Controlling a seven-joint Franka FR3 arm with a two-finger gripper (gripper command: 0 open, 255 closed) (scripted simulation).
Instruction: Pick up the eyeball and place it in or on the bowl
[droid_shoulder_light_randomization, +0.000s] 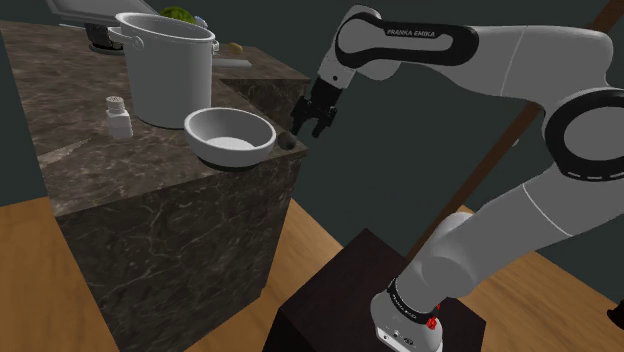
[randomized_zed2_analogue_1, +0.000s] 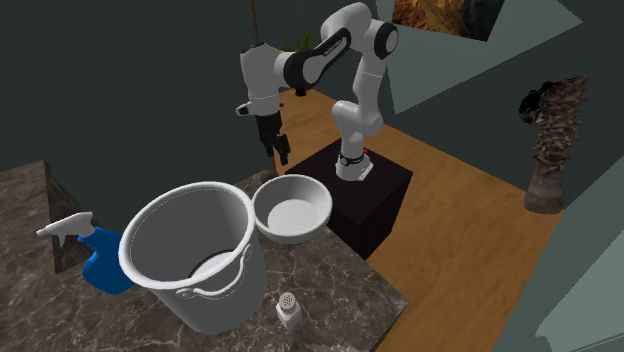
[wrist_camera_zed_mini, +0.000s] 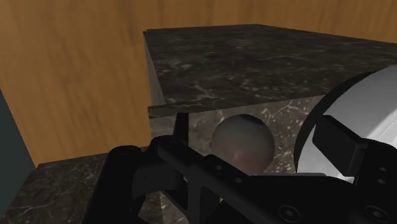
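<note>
Two black fingers (wrist_camera_zed_mini: 181, 130) stood spread apart with nothing pinched between them, and the eyeball (wrist_camera_zed_mini: 242, 143), drawn as a plain grey ball, sat in the gap without touching either one. The step in hand looked like the approach just ahead of the grasp. To do it well, the gripper (droid_shoulder_light_randomization: 316, 125) probably needed to go lower until the pads were level with the ball's widest part, keeping it centred, and only then close. A round thing clasped too high tends to squirt out. Closing slowly mattered too, because the ball lay at the very corner of the dark marbled counter (droid_shoulder_light_randomization: 130, 170), where a nudge could roll it over the edge to the floor. In the shoulder view the gripper hung just above and beside that corner, close to the ball but apart from it. The white bowl (droid_shoulder_light_randomization: 228, 156) stood just beside the eyeball on the same counter, so the carry would be short: lift clear of the rim, move over, release low inside.
</note>
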